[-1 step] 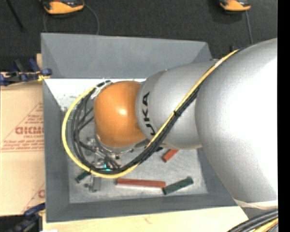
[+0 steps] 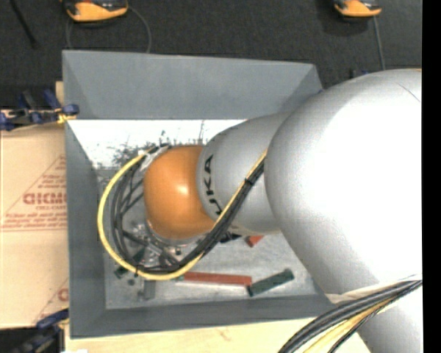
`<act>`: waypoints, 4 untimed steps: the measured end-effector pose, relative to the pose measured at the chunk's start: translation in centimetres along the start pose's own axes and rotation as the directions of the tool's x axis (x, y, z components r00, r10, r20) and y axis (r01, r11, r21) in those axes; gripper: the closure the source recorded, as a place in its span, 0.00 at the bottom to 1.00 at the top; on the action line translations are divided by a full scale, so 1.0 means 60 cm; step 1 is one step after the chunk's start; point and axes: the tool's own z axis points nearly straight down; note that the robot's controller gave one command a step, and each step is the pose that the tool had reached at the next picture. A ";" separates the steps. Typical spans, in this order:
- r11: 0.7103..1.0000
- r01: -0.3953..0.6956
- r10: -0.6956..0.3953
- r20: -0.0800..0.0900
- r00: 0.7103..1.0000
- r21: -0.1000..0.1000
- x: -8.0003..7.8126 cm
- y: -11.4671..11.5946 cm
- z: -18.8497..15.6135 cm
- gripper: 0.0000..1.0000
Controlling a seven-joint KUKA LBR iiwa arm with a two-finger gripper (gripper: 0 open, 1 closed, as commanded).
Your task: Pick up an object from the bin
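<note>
The pincer [image 2: 146,269] reaches low into the grey bin [image 2: 84,219], under the arm's orange cover [image 2: 173,193] and looped cables [image 2: 106,219] — whether it is apart or together cannot be told. No thing shows in its grasp. Just left of it lies a small dark green bit [image 2: 121,273]. To its right lies a long red stick [image 2: 214,278] flat on the floor, and beyond that — further right — a dark green block [image 2: 272,282], tilted. A small red piece [image 2: 255,240] peeks out above the stick, beside the arm.

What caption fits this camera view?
Arm reaches into the grey bin, gripper low at the view's left, beside a long red stick and a dark green bar.
</note>
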 end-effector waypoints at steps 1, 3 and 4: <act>1.000 -0.003 0.003 0.005 1.000 -0.005 -0.002 0.004 -0.007 1.00; 0.999 0.037 -0.037 0.006 0.999 -0.004 0.021 -0.026 -0.224 0.00; 0.984 0.177 -0.177 0.003 0.984 0.001 -0.003 -0.147 -0.127 0.00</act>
